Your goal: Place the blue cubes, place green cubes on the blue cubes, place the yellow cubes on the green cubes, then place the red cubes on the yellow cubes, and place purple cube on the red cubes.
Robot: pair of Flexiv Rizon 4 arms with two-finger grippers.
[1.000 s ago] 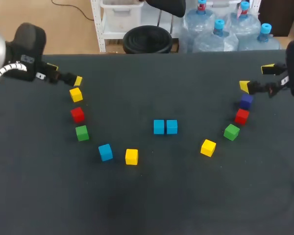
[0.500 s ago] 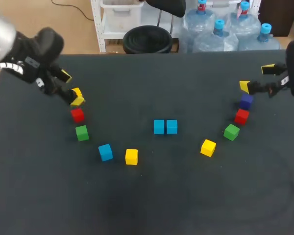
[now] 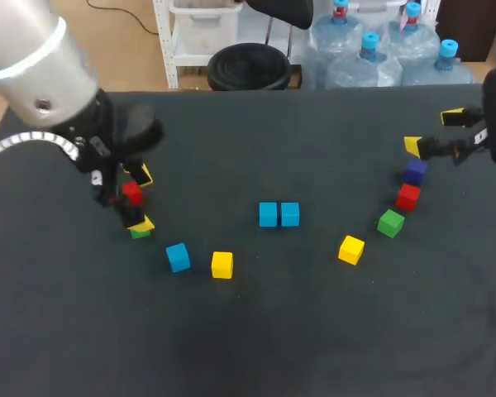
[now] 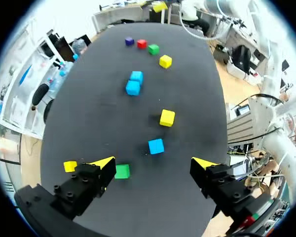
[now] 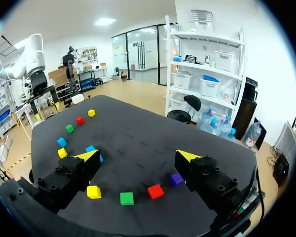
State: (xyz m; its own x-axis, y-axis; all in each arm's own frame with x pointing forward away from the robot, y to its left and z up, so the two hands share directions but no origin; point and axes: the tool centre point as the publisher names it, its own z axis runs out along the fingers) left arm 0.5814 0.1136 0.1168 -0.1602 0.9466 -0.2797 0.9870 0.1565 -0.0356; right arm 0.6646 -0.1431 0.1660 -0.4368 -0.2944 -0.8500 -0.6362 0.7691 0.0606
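Observation:
Two blue cubes (image 3: pixel 279 214) sit side by side at the table's middle. On the left lie a red cube (image 3: pixel 132 192), a green cube (image 3: pixel 138 232), a blue cube (image 3: pixel 178 256) and a yellow cube (image 3: pixel 221 265). My left gripper (image 3: pixel 140 198) hangs open over the red and green ones. From its wrist the green cube (image 4: pixel 122 171) lies beside one fingertip, with nothing between the fingers of the left gripper (image 4: pixel 154 163). My right gripper (image 3: pixel 432 131) stands open at the far right, just behind the purple cube (image 3: pixel 414 171).
On the right a red cube (image 3: pixel 407 196), a green cube (image 3: pixel 390 222) and a yellow cube (image 3: pixel 351 249) trail from the purple one towards the middle. Another yellow cube (image 4: pixel 70 166) lies outside the left gripper's finger. Bare dark tabletop (image 3: pixel 314 331) fills the near half.
My left arm has swung in from the far left edge and come towards the near side, over the left row of cubes, now covering that row's yellow cube. The right arm has not moved.

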